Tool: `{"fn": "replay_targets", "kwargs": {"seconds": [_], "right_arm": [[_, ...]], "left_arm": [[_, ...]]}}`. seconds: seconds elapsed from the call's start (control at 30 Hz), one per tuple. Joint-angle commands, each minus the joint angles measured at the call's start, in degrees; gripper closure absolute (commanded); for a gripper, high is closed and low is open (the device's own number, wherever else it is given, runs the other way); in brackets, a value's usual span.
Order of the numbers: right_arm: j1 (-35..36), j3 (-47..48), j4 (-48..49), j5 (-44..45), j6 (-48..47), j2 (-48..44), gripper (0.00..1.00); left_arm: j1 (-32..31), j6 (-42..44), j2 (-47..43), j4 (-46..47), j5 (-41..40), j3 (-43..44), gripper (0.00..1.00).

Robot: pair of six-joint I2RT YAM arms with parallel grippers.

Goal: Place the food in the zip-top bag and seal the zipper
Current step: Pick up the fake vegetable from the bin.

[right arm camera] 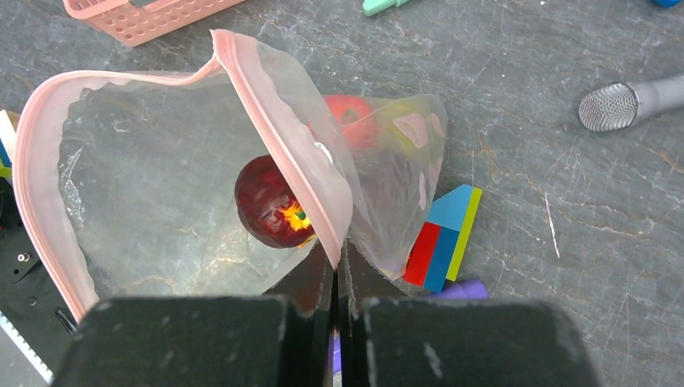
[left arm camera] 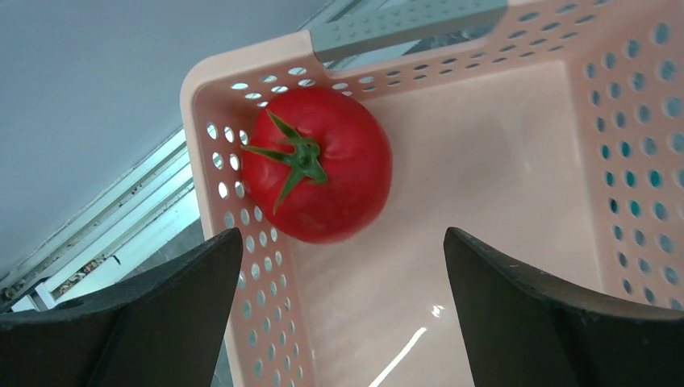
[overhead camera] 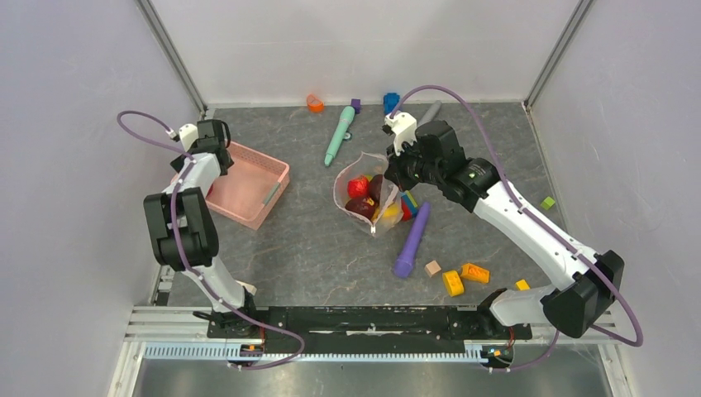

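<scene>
The clear zip-top bag (overhead camera: 362,175) lies mid-table with its mouth held wide open; its pink zipper edge (right arm camera: 274,105) curves round the opening. Inside it are a red fruit (overhead camera: 357,187), a dark maroon fruit (right arm camera: 270,201) and something yellow. My right gripper (right arm camera: 339,262) is shut on the bag's rim, at its far right side. A red toy tomato (left arm camera: 316,164) with a green stem sits in a corner of the pink basket (overhead camera: 266,169). My left gripper (left arm camera: 343,266) is open over the basket, the tomato just beyond its fingertips.
A teal stick (overhead camera: 339,135) lies behind the bag and a purple stick (overhead camera: 412,240) beside it. A multicoloured block (right arm camera: 444,236) lies against the bag's right side. Yellow and tan blocks (overhead camera: 463,277) sit at front right. A grey microphone-like toy (right arm camera: 629,103) lies to the right.
</scene>
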Motion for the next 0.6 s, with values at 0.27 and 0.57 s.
{"fn": "replay_targets", "kwargs": {"seconds": [0.27,0.57], "right_arm": [[-0.5,3.7,-2.1,5.6,2.7,0.9,1.00],[-0.6,5.4,-3.2,9.5,2.7,1.5,1.00]], "left_arm": [[2.0,3.8,6.2,7.1,-3.5,8.0,0.00],[3.0,3.3,10.1,4.7,-2.1,10.4,0.00]]}}
